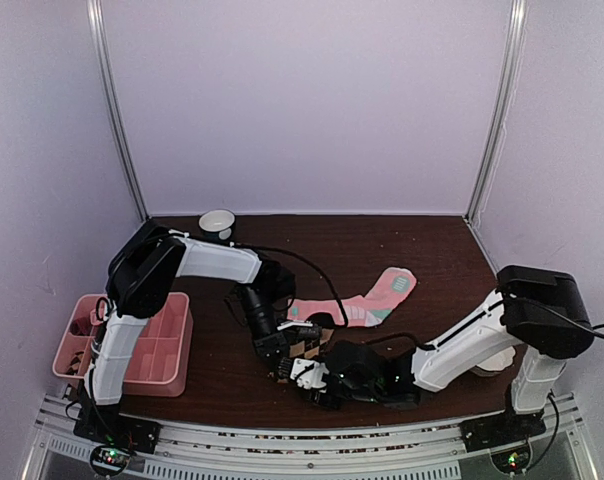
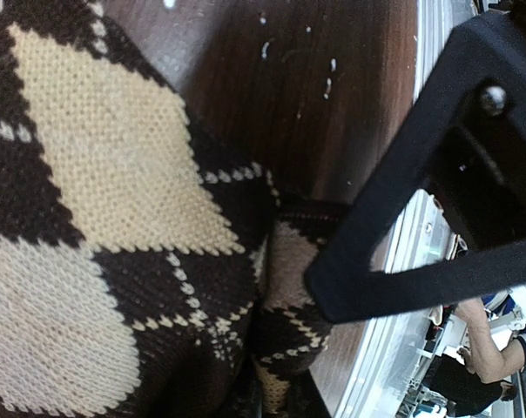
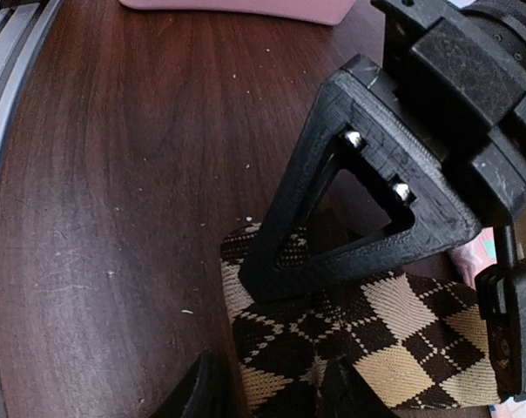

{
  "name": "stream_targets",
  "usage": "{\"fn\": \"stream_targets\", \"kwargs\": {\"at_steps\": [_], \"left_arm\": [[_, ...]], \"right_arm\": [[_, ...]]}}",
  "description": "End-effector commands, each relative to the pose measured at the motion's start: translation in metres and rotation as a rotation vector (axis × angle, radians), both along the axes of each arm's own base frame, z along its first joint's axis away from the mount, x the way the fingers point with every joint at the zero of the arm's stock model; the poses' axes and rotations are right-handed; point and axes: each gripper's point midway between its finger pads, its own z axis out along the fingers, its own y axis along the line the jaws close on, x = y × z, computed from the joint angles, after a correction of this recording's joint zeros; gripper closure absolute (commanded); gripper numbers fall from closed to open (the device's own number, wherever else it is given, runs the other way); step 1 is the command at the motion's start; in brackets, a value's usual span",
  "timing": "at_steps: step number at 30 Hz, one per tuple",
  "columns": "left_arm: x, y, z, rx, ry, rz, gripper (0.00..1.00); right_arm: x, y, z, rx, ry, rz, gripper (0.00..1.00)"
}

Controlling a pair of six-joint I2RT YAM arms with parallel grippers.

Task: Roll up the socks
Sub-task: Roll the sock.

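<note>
From above, the dark wooden table (image 1: 422,260) holds a pink sock (image 1: 372,298) lying flat right of centre, just behind the grippers. The argyle sock (image 1: 304,345) lies just in front of it, near the table's front edge. The left gripper (image 1: 280,365) and the right gripper (image 1: 302,378) meet over this sock, almost touching each other. A pink tray (image 1: 177,350) sits at the left edge and a white cup (image 1: 217,222) stands at the back. At the left wrist, the argyle sock (image 2: 115,218) fills most of the picture, bunched close to the lens, and 1 black triangular finger (image 2: 385,200) crosses the right side over bare wood. The left jaws are pressed together, though I cannot see whether cloth is caught between them. At the right wrist, the left arm's triangular finger (image 3: 298,209) rests its tip on the sock's (image 3: 402,340) ribbed edge. The right arm's own 2 dark fingertips (image 3: 192,396) show at the bottom with the sock's edge between them. I cannot tell whether they pinch it. The tray's (image 3: 246,9) wall shows at the top.
</note>
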Motion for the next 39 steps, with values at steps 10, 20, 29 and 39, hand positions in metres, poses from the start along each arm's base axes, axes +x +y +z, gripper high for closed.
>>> {"fn": "stream_targets", "kwargs": {"at_steps": [10, 20, 29, 39], "left_arm": [[0.023, 0.015, -0.034, 0.055, -0.175, -0.062, 0.78], [0.057, 0.016, 0.036, -0.262, -0.608, 0.027, 0.54], [0.038, 0.010, 0.079, -0.536, -0.762, -0.065, 0.36], [0.022, -0.009, 0.056, -0.538, -0.929, -0.306, 0.39]], "right_arm": [[0.003, -0.006, -0.029, -0.048, 0.149, 0.010, 1.00], [0.003, -0.043, -0.054, -0.005, 0.408, -0.071, 1.00], [0.016, -0.058, -0.072, 0.013, 0.612, -0.148, 1.00], [0.017, -0.073, -0.094, 0.029, 0.795, -0.225, 1.00]]}}
